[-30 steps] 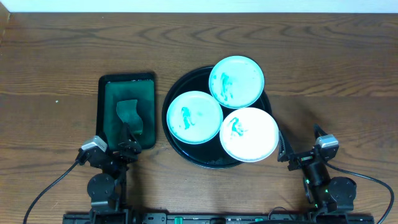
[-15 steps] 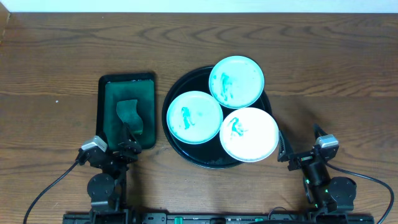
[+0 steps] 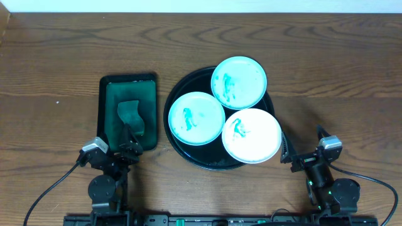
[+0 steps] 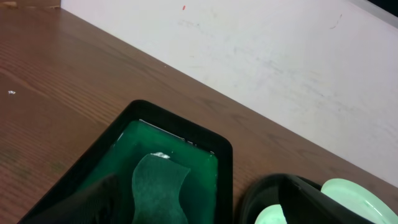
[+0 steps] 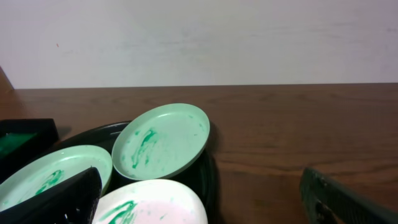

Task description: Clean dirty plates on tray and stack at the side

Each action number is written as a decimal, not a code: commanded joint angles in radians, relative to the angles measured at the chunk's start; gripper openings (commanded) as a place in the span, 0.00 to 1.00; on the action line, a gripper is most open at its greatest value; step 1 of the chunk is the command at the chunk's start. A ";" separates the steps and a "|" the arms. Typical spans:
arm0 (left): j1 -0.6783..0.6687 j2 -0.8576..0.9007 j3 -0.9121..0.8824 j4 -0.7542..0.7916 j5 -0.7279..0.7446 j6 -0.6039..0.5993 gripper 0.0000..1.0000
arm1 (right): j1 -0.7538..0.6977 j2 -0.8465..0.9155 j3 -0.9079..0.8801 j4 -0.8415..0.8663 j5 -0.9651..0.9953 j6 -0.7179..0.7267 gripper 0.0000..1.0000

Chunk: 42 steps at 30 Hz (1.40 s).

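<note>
The black round tray (image 3: 174, 139) holds three pale plates, each smeared teal-green at the centre: one at the back (image 3: 239, 81), one at the left (image 3: 196, 118), one at the front right (image 3: 251, 135). My left gripper (image 3: 114, 149) stands open at the near end of the green tray, nothing between its fingers. The right gripper (image 3: 306, 148) stands open just right of the front-right plate, apart from it and empty. The right wrist view shows the three plates (image 5: 165, 140) (image 5: 50, 174) (image 5: 155, 202) on the tray (image 5: 210, 177). The left wrist view catches the tray's edge (image 4: 261, 193) and a plate (image 4: 348, 190).
A rectangular dark-green tray (image 3: 103, 113) lies left of the round one, with a green sponge (image 3: 130, 117) in it, also in the left wrist view (image 4: 158, 186). Bare wooden tabletop (image 3: 339, 88) spreads to the right and far side. A white wall (image 5: 199, 37) rises behind.
</note>
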 commanded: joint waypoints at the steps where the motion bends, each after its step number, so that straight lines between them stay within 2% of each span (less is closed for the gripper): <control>1: 0.005 -0.006 -0.027 -0.028 0.010 0.010 0.81 | 0.011 -0.006 -0.002 -0.005 0.006 0.010 0.99; 19: 0.005 -0.006 -0.027 -0.021 0.013 -0.006 0.81 | 0.011 -0.006 -0.002 -0.005 0.006 0.010 0.99; 26: 0.004 0.004 0.012 -0.026 0.240 -0.032 0.81 | 0.011 -0.006 -0.002 -0.005 0.006 0.011 0.99; 28: 0.004 0.029 0.050 -0.047 0.248 -0.033 0.81 | 0.011 -0.006 -0.002 -0.005 0.006 0.011 0.99; 32: 0.004 0.149 0.197 -0.143 0.237 -0.011 0.81 | 0.011 -0.006 -0.002 -0.005 0.006 0.010 0.99; 37: 0.004 0.420 0.446 -0.275 0.237 -0.001 0.81 | 0.011 -0.006 -0.002 -0.005 0.006 0.010 0.99; 42: 0.002 0.758 0.753 -0.535 0.237 0.004 0.81 | 0.011 -0.006 -0.002 -0.005 0.006 0.010 0.99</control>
